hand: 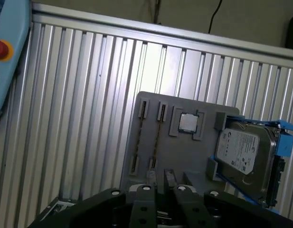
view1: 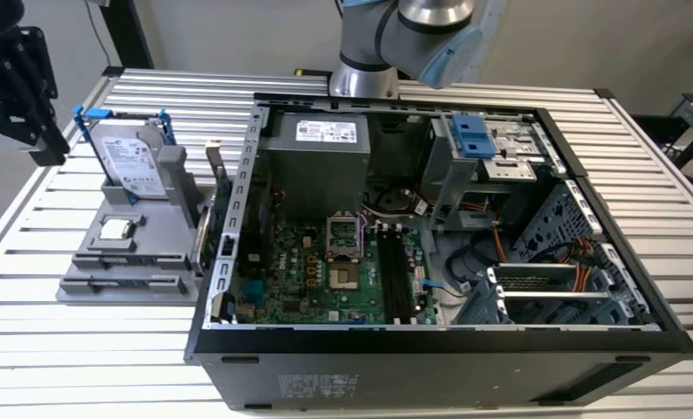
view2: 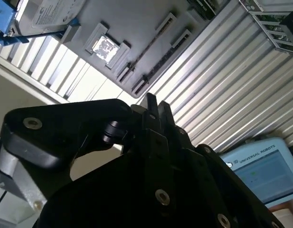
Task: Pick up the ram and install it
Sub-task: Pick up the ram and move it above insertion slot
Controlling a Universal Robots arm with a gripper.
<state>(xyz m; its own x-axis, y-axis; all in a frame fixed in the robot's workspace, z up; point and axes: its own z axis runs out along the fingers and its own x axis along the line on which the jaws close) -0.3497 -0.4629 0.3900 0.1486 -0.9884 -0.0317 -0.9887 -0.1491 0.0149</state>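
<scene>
black gripper [view2: 157, 105] sits closest in the second wrist view, its fingertips seemingly pressed together with nothing between them, well above the gray holder [hand: 184, 152]. the ram [hand: 156, 137] stands on edge in a holder slot, near the chip [hand: 188, 122], outside the computer case [view1: 440, 336]. it looks light, stiff and fragile; best pinched across its flat faces near mid-length, off the contacts.

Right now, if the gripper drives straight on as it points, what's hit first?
Probably the grey holder, beside the ram in its slot; from the gripper the way there looks free, though depth is unclear.
</scene>
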